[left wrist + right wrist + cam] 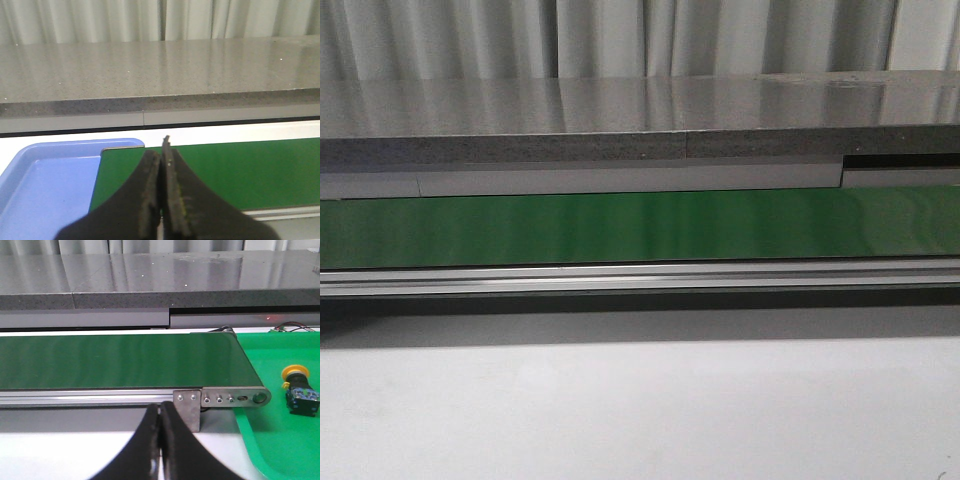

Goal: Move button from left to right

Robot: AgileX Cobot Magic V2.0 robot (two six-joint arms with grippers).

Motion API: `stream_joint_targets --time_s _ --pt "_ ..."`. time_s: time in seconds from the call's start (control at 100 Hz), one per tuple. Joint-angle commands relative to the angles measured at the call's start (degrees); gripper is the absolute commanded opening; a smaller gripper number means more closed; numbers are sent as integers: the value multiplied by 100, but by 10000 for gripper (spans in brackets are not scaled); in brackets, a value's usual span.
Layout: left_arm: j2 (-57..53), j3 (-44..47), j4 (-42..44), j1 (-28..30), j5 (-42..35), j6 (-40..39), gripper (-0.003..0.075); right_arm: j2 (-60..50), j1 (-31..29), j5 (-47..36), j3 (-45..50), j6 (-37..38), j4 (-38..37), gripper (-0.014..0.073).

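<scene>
Right gripper (161, 412), lower centre: fingers pressed together, nothing held. Left gripper (161, 160): likewise closed, empty, right of blue tray (30, 165). Button (300, 392) is seen lying in green tray (250, 440), right edge; transfer judged complete.

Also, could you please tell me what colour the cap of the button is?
Orange-yellow, above a dark body; the button shows best in the right wrist view.

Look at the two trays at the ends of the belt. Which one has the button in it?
The green tray, seen in the right wrist view, holds the button. The blue tray, in the left wrist view, shows nothing in its visible part.
</scene>
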Motion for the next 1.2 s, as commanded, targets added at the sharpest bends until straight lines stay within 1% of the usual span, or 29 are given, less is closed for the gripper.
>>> stream_joint_targets --time_s 0.0,0.16,0.26,0.33,0.51,0.84,0.96,1.12,1.19 --pt "-91 -74 405 -53 -464 -412 -20 -113 4 -502 -83 -16 -28 -68" --pt "-419 240 600 -53 -476 -463 -20 -113 4 -502 -83 -16 -28 -68" --pt "-622 499 997 -53 -476 -1077 -20 -113 4 -502 -83 -16 -28 -68" --pt "-753 693 1119 -53 -483 -1251 -20 -113 4 -502 -83 -16 -28 -68" --pt "-1071 1154 1119 -53 -790 -1250 -20 -113 4 -502 -83 -16 -28 -68" --pt "-1609 1582 1119 -53 -923 -1250 -20 -113 4 -502 -83 -16 -28 -68" --pt "-1609 1693 1108 -53 -987 -1250 -20 -113 4 -502 -83 -16 -28 -68" --pt "-1609 1876 1108 -53 -1301 -1250 -20 -113 4 -502 -83 -16 -28 -68" --pt "-1609 1876 1108 -53 -1257 -1250 -20 -113 4 -502 -83 -16 -28 -68"
